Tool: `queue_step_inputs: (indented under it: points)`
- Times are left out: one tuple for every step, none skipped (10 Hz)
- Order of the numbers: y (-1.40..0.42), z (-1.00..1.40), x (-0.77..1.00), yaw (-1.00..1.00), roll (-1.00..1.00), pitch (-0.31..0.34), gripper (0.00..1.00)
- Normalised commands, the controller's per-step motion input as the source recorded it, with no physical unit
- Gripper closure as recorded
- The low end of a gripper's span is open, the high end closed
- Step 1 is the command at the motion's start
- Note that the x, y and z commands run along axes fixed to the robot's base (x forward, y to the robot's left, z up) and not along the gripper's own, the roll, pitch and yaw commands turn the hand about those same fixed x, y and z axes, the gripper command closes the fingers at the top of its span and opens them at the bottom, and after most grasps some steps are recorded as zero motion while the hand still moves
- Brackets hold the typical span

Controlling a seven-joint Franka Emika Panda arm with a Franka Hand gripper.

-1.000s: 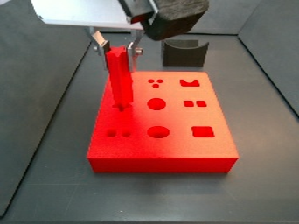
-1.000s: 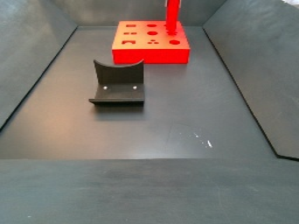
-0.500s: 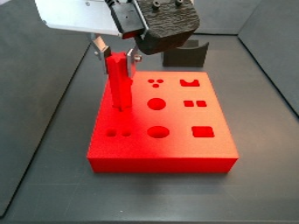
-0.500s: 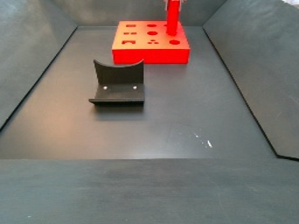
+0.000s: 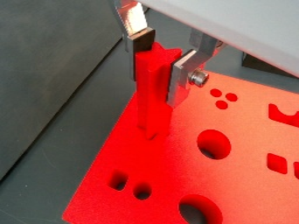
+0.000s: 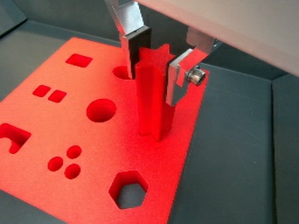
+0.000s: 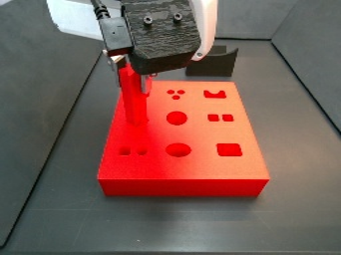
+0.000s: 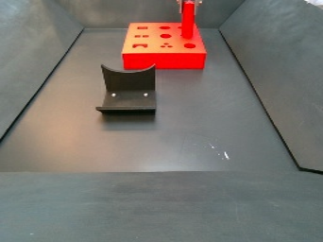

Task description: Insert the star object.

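Note:
The star object (image 5: 149,101) is a slim red peg with a star-shaped end. It stands upright with its lower end in a hole near one edge of the wide red block (image 5: 239,179). My gripper (image 5: 162,68) is shut on the peg's upper end, a dark pad on one side and a silver plate on the other. Both wrist views show this grip; the peg (image 6: 149,105) and gripper (image 6: 159,70) appear over the block (image 6: 70,114). In a side view the gripper (image 7: 130,68) holds the peg (image 7: 134,100) low over the block (image 7: 186,171). The peg also shows in a side view (image 8: 188,24).
The block's top has several other shaped holes, among them round ones (image 7: 177,118) and a hexagon (image 6: 128,189). The dark fixture (image 8: 127,90) stands on the grey floor apart from the block (image 8: 158,59), and shows behind it in a side view (image 7: 213,60). Sloping bin walls ring the floor.
The gripper has come down with the star object, and less of the peg shows above the block than one second ago.

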Motion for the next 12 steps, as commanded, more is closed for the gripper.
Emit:
queue_step_inputs:
  points:
    - [0.0, -0.05, 0.0, 0.0, 0.03, 0.007, 1.0]
    - [0.0, -0.48, 0.0, -0.04, 0.05, 0.0, 1.0]
    - [-0.01, -0.96, 0.05, -0.11, 0.09, 0.0, 1.0]
    - [-0.03, -1.0, 0.21, -0.14, 0.08, 0.021, 1.0]
    - [-0.02, -1.0, 0.3, -0.19, 0.04, 0.034, 1.0]
    - [-0.02, -1.0, 0.3, -0.21, 0.0, 0.026, 1.0]
    - [0.0, -1.0, 0.27, -0.2, 0.0, 0.034, 1.0]
    - [0.0, -1.0, 0.2, -0.19, 0.02, 0.09, 1.0]
    - [0.0, -1.0, 0.0, -0.2, 0.0, 0.071, 1.0]
    - [0.02, -0.95, -0.35, -0.12, 0.0, 0.051, 1.0]
    - [0.0, -0.76, -0.15, -0.09, 0.04, 0.029, 1.0]
    - [0.0, -0.65, -0.04, -0.12, 0.01, 0.019, 1.0]
